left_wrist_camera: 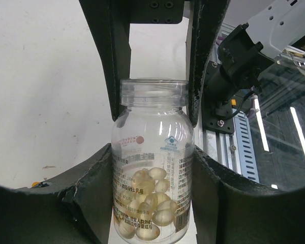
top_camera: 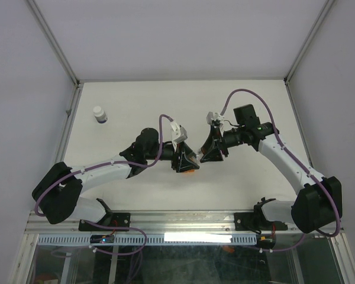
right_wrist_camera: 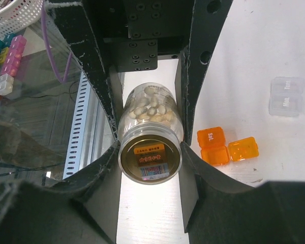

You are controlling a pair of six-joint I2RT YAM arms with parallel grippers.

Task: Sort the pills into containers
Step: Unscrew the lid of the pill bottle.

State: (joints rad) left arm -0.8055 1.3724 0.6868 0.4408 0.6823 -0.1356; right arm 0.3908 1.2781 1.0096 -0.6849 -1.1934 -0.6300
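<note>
Capped clear pill bottle, pills inside: clamped in left gripper, mid-table. Right gripper alongside: clamped on the same pill bottle. Hazard for you: overtilting it once uncapped beside the orange pill box scatters pills.

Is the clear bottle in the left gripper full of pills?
Partly full: the clear bottle holds pills only at one end; the rest is empty.

The left arm and right arm are white with black joints, looping purple cables and black jaws.
</note>
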